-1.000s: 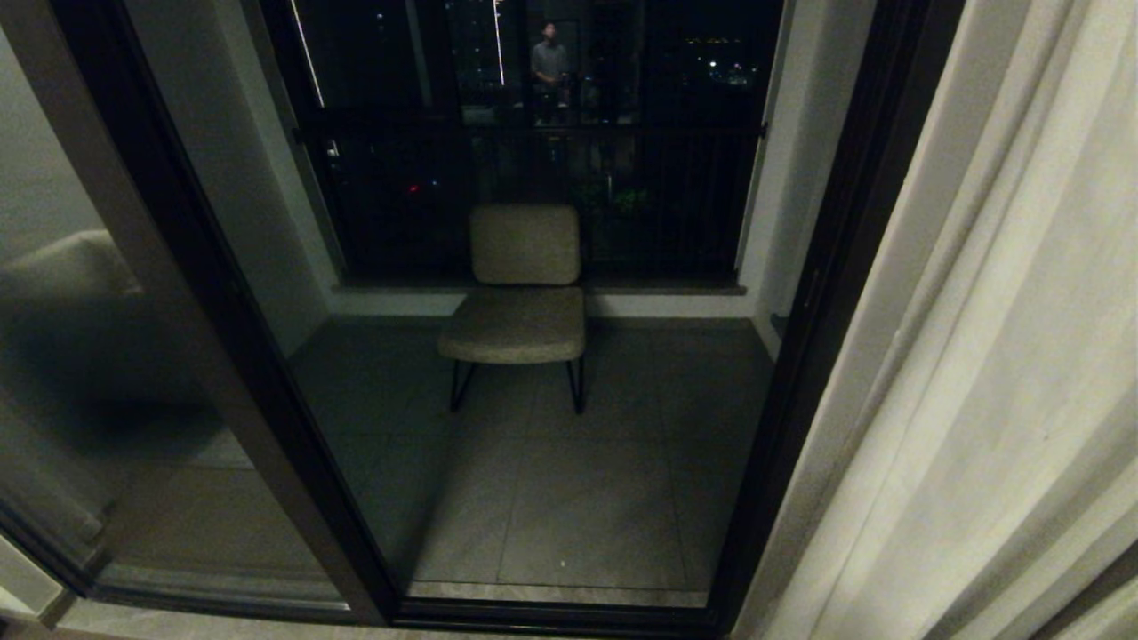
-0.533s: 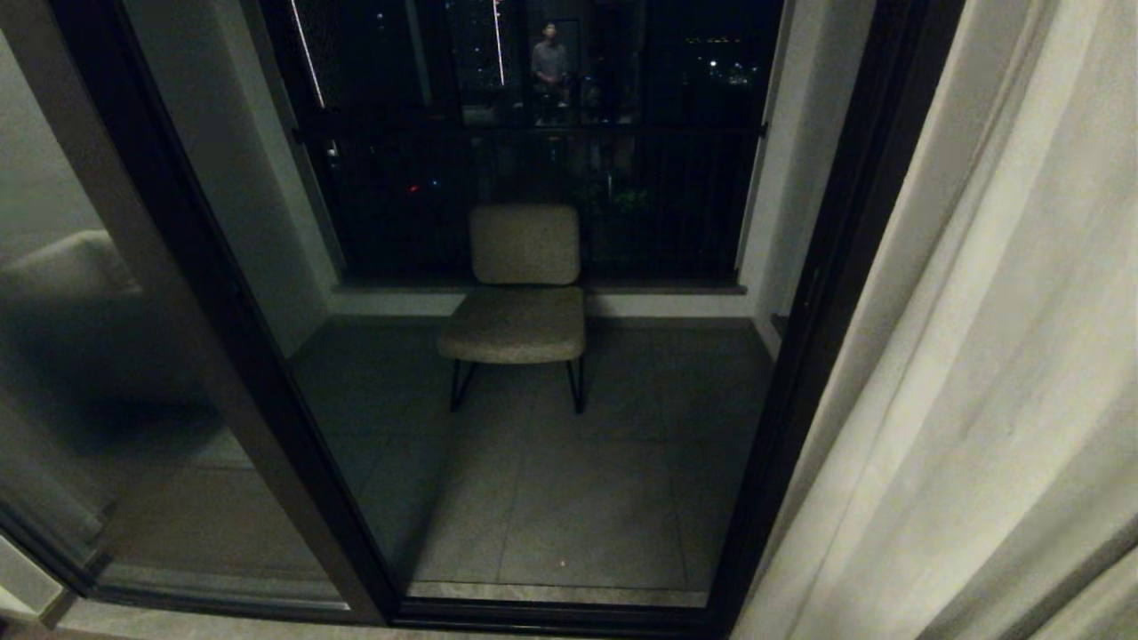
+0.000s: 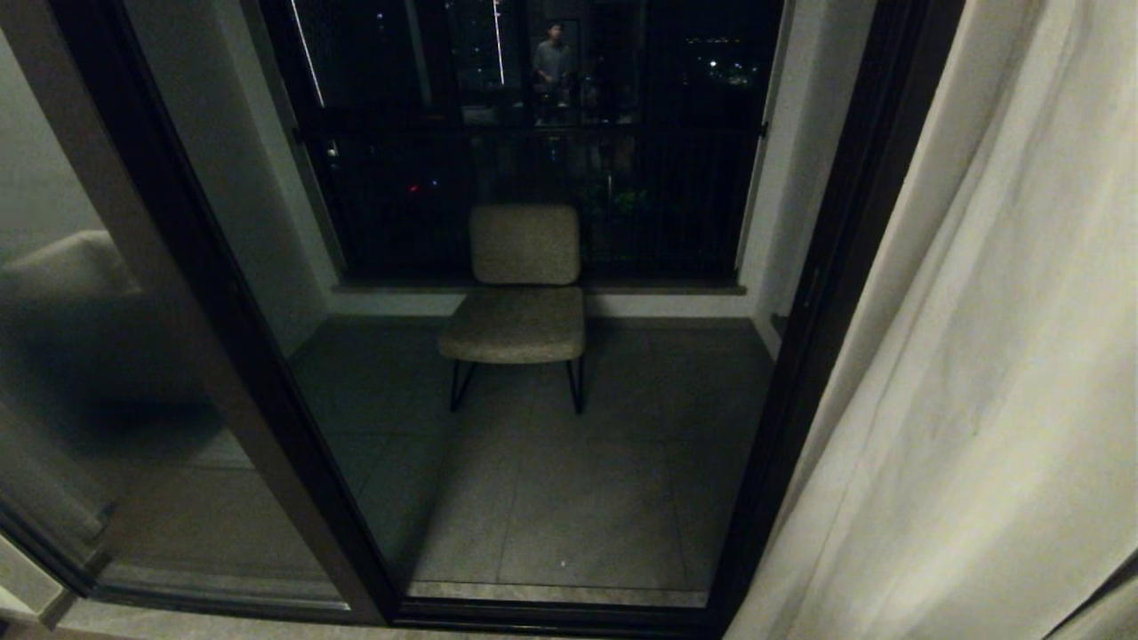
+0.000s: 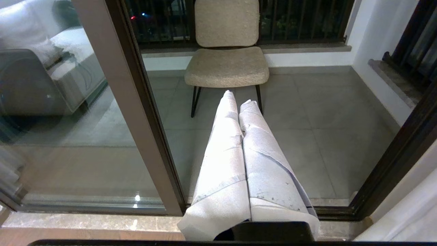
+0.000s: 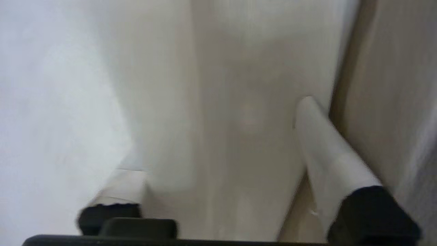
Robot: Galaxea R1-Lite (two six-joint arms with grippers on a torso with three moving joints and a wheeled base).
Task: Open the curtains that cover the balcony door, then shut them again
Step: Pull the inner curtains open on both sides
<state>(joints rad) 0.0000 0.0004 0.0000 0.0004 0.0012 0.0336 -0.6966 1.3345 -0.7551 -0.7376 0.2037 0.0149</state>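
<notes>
The curtains (image 3: 987, 356), cream pleated fabric, hang bunched at the right edge of the head view, leaving the balcony door (image 3: 827, 293) with its dark frame and glass uncovered. Neither arm shows in the head view. In the right wrist view my right gripper (image 5: 218, 133) is open, its white-wrapped fingers (image 5: 324, 150) spread wide with curtain fabric (image 5: 239, 85) lying loosely between and in front of them; the other finger is mostly hidden by cloth. My left gripper (image 4: 239, 97) is shut and empty, pointing level through the doorway toward the balcony chair.
Beyond the glass a beige chair (image 3: 520, 293) stands on the tiled balcony before a black railing (image 3: 533, 178). A person's reflection (image 3: 553, 62) shows high in the glass. The door's left frame post (image 3: 204, 293) and a stone threshold (image 4: 85, 222) lie ahead.
The curtain's folds at the right have shifted and smoothed, the fabric swinging slightly. The door, the chair and the camera have stayed put.
</notes>
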